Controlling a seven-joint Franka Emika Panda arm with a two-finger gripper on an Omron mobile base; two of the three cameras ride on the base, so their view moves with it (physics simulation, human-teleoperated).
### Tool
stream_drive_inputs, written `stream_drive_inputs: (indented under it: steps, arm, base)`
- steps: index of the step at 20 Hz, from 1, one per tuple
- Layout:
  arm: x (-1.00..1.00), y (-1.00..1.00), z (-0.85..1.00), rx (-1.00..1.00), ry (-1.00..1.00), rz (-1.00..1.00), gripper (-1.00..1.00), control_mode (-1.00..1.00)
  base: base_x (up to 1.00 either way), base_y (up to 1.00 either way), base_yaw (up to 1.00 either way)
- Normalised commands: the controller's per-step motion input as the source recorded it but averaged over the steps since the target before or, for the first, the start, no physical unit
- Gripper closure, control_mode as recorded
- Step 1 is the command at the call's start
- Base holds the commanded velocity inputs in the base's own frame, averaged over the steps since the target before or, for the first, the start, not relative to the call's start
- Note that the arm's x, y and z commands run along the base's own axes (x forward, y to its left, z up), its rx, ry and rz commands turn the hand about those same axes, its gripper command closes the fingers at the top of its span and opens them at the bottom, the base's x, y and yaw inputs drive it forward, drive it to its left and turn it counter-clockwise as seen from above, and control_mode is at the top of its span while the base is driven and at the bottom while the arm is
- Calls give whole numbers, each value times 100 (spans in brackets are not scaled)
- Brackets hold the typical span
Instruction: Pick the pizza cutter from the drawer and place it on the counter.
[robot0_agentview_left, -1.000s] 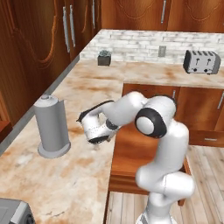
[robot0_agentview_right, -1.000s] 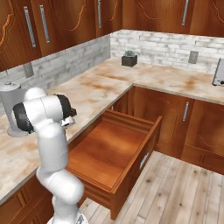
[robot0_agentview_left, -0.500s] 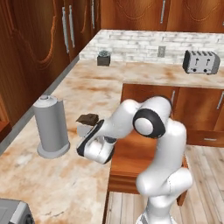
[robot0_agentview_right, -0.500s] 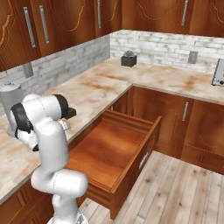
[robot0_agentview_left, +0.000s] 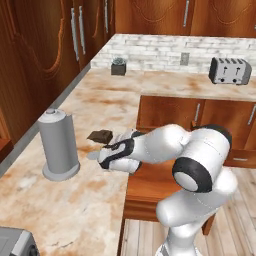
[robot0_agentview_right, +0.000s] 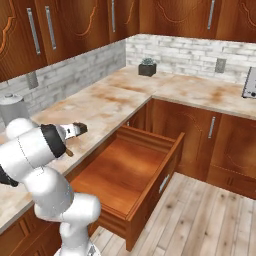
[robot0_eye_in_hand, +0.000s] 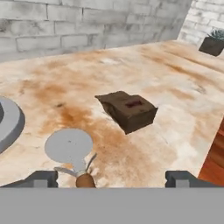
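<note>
**Now on the counter: the pizza cutter lies flat**

Left base view: the arm reaches low over the counter (robot0_agentview_left: 75, 210), its gripper (robot0_agentview_left: 102, 156) beside a grey canister (robot0_agentview_left: 59, 145) and a brown lump (robot0_agentview_left: 100, 135).

Right base view: the drawer (robot0_agentview_right: 125, 175) stands pulled out.

Hand view: the pizza cutter (robot0_eye_in_hand: 70, 146) lies with its wheel flat on the counter, handle between the spread fingertips (robot0_eye_in_hand: 41, 178), which do not touch it.

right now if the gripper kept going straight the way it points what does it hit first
Probably the dark brown wedge-shaped lump, lying on the beige marble-look counter just ahead of the gripper. The pizza cutter's round silver-grey wheel lies to the left; depth is unclear.
</note>
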Motion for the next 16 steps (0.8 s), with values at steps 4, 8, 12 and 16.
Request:
stream_drive_inputs:
  steps: [4,8,12,16]
  arm:
    - [-4,-63,100,32,-3,-1,-100,-100]
    - [-24,-81,100,40,-28,-12,-100,-100]
    - [-44,-89,88,27,-23,-15,-100,-100]
    - [-81,-98,35,13,-28,-9,-100,-100]
  base:
    - [0,0,0]
    - [0,0,0]
    - [0,0,0]
    - [0,0,0]
